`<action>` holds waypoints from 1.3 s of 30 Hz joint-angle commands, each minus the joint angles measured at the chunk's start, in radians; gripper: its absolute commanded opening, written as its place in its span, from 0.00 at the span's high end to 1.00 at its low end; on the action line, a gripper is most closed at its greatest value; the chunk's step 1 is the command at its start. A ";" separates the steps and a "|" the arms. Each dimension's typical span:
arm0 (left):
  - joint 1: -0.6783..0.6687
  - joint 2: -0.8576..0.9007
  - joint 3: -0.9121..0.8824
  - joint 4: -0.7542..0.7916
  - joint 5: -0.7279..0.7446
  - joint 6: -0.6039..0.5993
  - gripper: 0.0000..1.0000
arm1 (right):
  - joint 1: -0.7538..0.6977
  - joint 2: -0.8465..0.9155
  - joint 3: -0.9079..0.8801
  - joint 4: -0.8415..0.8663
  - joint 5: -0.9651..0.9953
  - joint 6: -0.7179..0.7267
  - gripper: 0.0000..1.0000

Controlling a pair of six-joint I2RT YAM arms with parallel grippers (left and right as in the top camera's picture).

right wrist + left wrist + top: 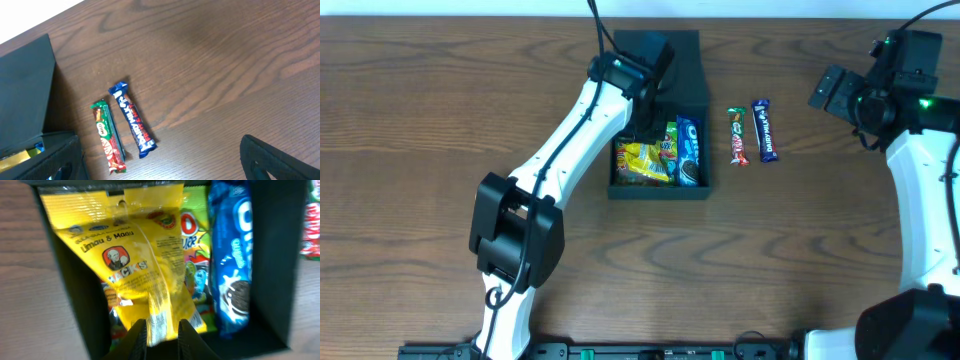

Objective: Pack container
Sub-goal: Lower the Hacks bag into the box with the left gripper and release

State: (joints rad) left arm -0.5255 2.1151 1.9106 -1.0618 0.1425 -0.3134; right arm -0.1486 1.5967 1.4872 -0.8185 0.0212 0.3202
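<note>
Dark wooden table (pixel 420 100) carries the container (pixel 660 193) near centre; at its 3 o'clock a green-red bar (pixel 738 136); just beside it, a blue bar (pixel 765 130).

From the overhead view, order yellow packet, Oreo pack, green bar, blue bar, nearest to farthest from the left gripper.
1. Yellow packet, in left gripper.
2. Oreo pack, container's right side.
3. Green bar, on table.
4. Blue bar, farthest right.
</note>
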 commanded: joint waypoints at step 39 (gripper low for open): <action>0.024 0.004 -0.026 0.063 -0.069 0.063 0.94 | -0.008 -0.003 0.003 -0.042 -0.003 -0.011 0.01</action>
State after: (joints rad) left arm -0.5064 2.1151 1.8629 -1.0042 0.0929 -0.2577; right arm -0.1486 1.5967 1.4872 -0.8562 0.0177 0.3202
